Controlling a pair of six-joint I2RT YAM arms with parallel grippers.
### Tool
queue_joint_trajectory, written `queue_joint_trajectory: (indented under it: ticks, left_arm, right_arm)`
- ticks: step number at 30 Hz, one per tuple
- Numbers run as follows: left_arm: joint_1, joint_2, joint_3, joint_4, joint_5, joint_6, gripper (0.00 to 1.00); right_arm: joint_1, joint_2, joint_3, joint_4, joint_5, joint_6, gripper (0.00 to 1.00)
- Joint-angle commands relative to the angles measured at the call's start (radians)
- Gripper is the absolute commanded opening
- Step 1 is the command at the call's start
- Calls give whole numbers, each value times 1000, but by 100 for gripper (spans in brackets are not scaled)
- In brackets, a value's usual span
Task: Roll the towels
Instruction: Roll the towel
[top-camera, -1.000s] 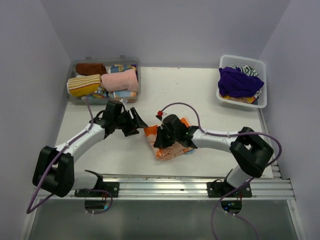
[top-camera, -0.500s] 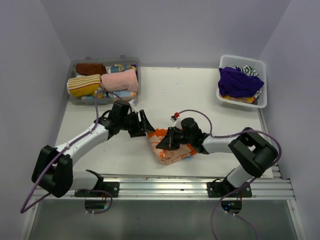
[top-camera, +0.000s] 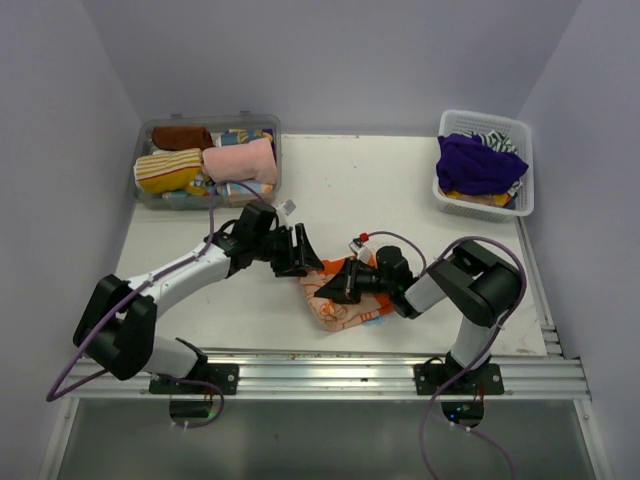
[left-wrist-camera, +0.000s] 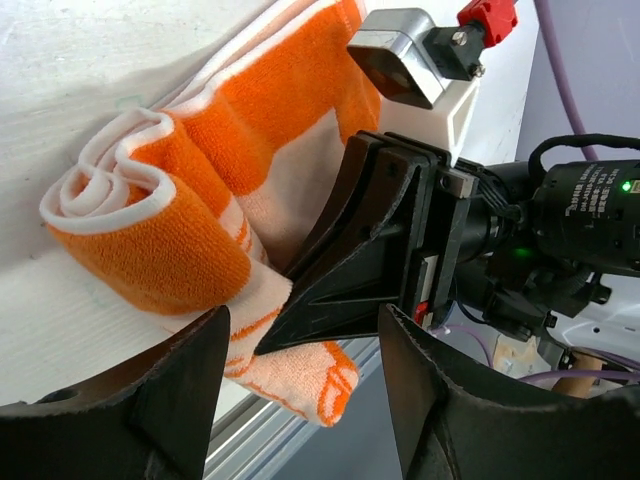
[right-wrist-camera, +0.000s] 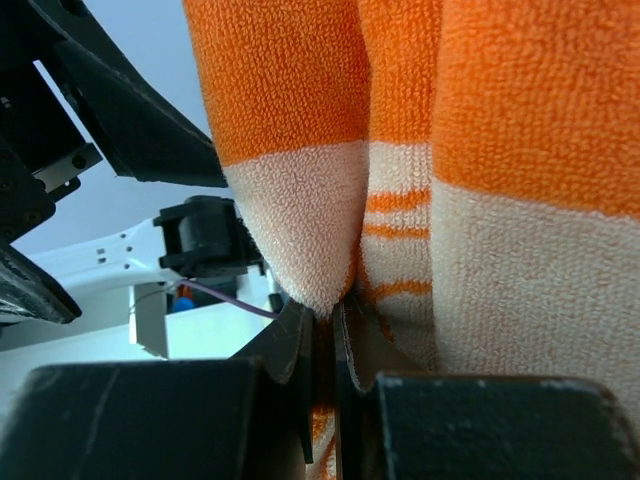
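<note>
- Currently the left gripper (top-camera: 300, 258) stands wide open and empty, just left of the orange-and-cream towel (top-camera: 340, 305). This towel lies partly rolled near the middle of the table's (top-camera: 380, 190) near edge.
- Risk: if these fingers close off-centre, they may catch only the outer layer, and the coil at the towel's left end loosens.
- The right gripper (top-camera: 325, 292) is pinched tight on a thin fold of the towel's edge. A sideways pull may slip the cloth free.
- Risk: both grippers crowd one towel, so the left fingers may strike the right gripper.
- Rolled towels (top-camera: 240, 160) fill the clear bin (top-camera: 210, 119) at the far left corner, well apart from the work and no obstruction.
- The white basket (top-camera: 484, 114) at the far right corner holds the purple towel (top-camera: 475, 162) and others, also well apart.
</note>
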Motion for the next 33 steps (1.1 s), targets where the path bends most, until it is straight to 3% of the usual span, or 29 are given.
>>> queue_joint_trajectory:
  ticks: [1, 12, 16, 18, 23, 25, 29, 30, 32, 33]
  left_arm:
    - [-9, 28, 53, 59, 15, -6, 64]
    - [-40, 224, 68, 225, 51, -50, 62]
    - [-51, 282, 87, 223, 11, -40, 61]
    - [-51, 313, 87, 223, 6, -38, 61]
    - [-52, 361, 65, 229, 2, -35, 60]
    - [-51, 371, 58, 229, -1, -32, 60]
    - [-52, 388, 56, 210, -5, -12, 59]
    - [-51, 397, 59, 202, -5, -6, 59]
    - [-51, 402, 61, 193, -5, 2, 59]
    - [-51, 410, 61, 193, -1, 3, 59]
  right_arm:
    - [-10, 38, -27, 210, -44, 98, 0]
    - [-28, 160, -82, 486, -54, 231, 0]
    - [-30, 173, -93, 508, -46, 247, 1]
    - [-30, 165, -99, 503, -43, 245, 4]
    - [-28, 76, -136, 430, 18, 195, 27]
    - [-27, 18, -145, 309, 41, 135, 35]
    - [-21, -210, -114, -88, 115, -57, 36]
    - [-10, -328, -93, -348, 174, -110, 36]
    - [10, -457, 6, -632, 263, -288, 42]
    - [28, -505, 39, -857, 320, -342, 42]
